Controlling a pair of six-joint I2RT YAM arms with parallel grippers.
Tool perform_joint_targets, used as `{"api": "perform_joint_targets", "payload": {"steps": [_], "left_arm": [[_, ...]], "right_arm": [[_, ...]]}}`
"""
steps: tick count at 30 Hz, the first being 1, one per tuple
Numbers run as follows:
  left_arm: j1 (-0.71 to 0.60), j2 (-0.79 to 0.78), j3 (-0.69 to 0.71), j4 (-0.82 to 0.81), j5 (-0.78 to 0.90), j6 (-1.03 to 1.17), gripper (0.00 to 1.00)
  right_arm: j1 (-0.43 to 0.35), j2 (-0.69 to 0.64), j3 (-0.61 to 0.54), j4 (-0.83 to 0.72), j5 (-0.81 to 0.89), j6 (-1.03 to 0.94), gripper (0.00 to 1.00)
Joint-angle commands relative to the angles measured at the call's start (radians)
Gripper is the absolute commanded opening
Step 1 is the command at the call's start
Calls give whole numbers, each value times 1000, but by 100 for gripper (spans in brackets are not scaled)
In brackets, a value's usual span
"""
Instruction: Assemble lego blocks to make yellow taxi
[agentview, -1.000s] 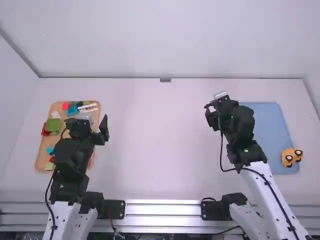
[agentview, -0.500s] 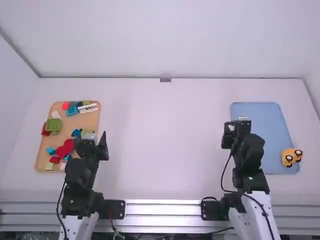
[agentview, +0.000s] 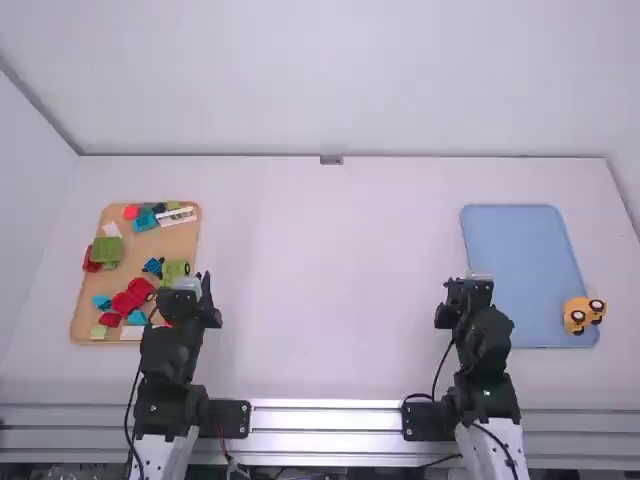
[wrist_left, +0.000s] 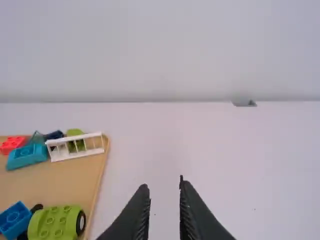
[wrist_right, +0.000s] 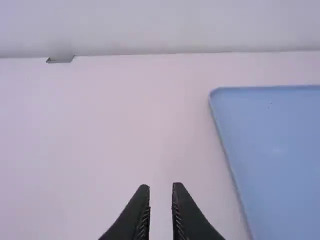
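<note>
In the high view, my left gripper (agentview: 192, 287) is at the near right part of the wooden tray (agentview: 185, 235). In the left wrist view my left gripper (wrist_left: 162, 187) is nearly closed, nothing between its fingers. My right gripper (agentview: 466, 288) is beside the near left part of the blue tray (agentview: 520, 260); in the right wrist view this right gripper (wrist_right: 161, 189) is nearly closed and holds nothing. A yellow-orange block vehicle (agentview: 578, 314) with dark, light-centred wheels rests at the blue tray's near right edge.
On the wooden tray lie a green block piece (agentview: 107, 250), red blocks (agentview: 128, 299), a teal block (agentview: 146, 221), a white ladder-like piece (agentview: 177, 216) and a green wheeled block (wrist_left: 55, 223). The white table (agentview: 330, 280) stretches between the trays.
Both arms have drawn back toward their bases. The left one has uncovered red, blue and green blocks on the wooden tray. The right gripper has come down the picture beside the blue tray.
</note>
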Motion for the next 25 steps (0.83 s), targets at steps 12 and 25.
{"api": "perform_joint_targets", "payload": {"steps": [12,25], "left_arm": [[-4,-9,-10,-3,-2,1,0],[-4,-9,-10,-3,-2,1,0]], "right_arm": [[2,-180,-51,3,-1,5,0],[2,-304,-51,3,-1,5,0]]}}
